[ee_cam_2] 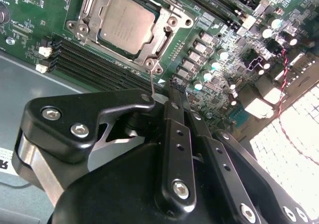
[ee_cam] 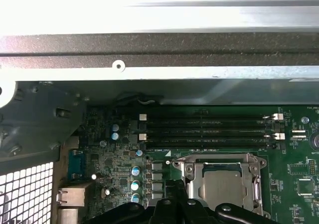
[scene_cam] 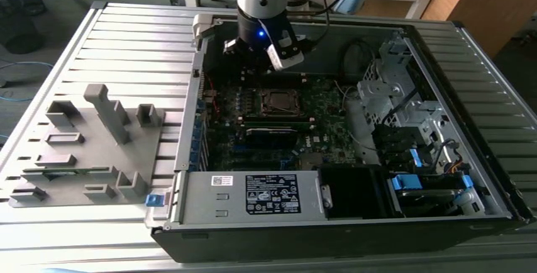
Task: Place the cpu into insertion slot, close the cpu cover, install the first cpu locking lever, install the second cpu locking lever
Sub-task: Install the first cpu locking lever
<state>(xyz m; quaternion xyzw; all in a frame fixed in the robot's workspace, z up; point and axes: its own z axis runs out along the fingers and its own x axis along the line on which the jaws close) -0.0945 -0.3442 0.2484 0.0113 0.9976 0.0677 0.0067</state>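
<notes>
Exterior view, from its left to its right: a grey fixture [scene_cam: 84, 141] is noted on the slatted surface [scene_cam: 126, 40]. The open case [scene_cam: 336, 235] lies beside it, with the board [scene_cam: 327, 116] exposed. The arm [scene_cam: 261, 2] is positioned over the board, close to the slot [scene_cam: 277, 101]. Blue clips [scene_cam: 405, 182] are seen toward the exterior view's right.

Second wrist view: the cpu [ee_cam_2: 127, 22] is seated in the slot, silvery face up. The cover [ee_cam_2: 162, 37] lies closed over it, its frame resting around the cpu's edges. One thin wire lever [ee_cam_2: 151, 82] is raised off the board at a corner of the cover. The jaws are drawn together, with no gap seen between the tips and nothing seen held. The tips are recorded just beside the raised lever; contact cannot be told.

First wrist view: the cpu is seen framed by the cover, with long black memory slots [ee_cam: 209, 127] between it and the case wall.
</notes>
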